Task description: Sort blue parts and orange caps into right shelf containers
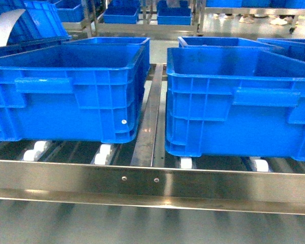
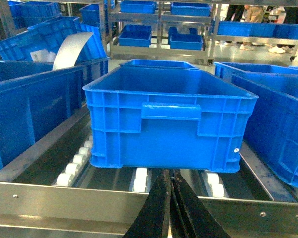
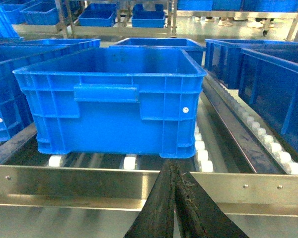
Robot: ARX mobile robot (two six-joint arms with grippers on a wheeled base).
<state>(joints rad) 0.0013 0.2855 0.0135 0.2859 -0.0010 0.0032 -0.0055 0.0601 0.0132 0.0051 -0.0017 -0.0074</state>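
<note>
Two hands show only at the bottom edge of their own wrist views, each with its dark fingers pressed together and holding nothing: the left hand (image 2: 170, 208) and the right hand (image 3: 176, 208). Neither appears in the head view.

Beyond each, at 12 o'clock, lies the steel front rail of the shelf (image 1: 152, 183), then white rollers (image 1: 102, 152), then the containers. The left container (image 1: 66, 91) and the right container (image 1: 239, 101) sit side by side, apart, a flat rail between them. Each runs its long axis away from the robot, short handled wall facing it, mouth up.

No blue parts or orange caps are visible in any view, so their place cannot be told. The step in hand looks like finding and fetching a piece; doing it well likely means turning away from the shelf, keeping both hands clear of the rail.
</note>
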